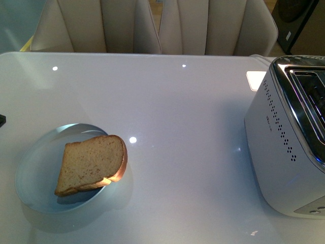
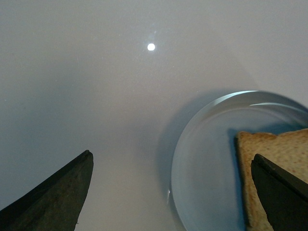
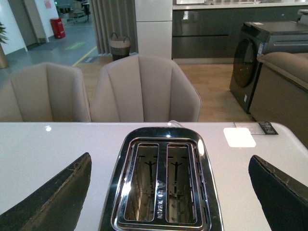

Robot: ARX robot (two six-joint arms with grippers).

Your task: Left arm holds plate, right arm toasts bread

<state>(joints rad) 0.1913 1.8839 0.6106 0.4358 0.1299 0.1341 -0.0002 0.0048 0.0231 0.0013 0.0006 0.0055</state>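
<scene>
Between its two dark wedge jaws, the left gripper is spread wide & holds nothing. One jaw hangs over bare tabletop, the other over a corner of the bread. Can't tell if that jaw touches the slice. The near rim of the plate lies btwn the jaws.

Right gripper is likewise fully open & empty. It hovers above the toaster, w/ both slots in the gap btwn the jaws and metal guides visible inside them.

Front view shows neither gripper clearly. The plate, pale blue & shallow, sits on the white glossy table at approx 8 o'clock of the scene. The bread, a brown wholemeal slice w/ darker crust, lies on the plate, tilted. Its rounded top rides over the rim toward 3 o'clock and its square end is down in the plate toward 7 o'clock.

The toaster, silver w/ a chrome top & rows of vent holes, stands at approx 3–4 o'clock, well apart from the plate. A small white pad lies on the table just beyond it, approx 2 o'clock. Beige padded chairs line the far edge at 12 o'clock. A dark washing machine stands on the room's far side, seen from the right wrist.
</scene>
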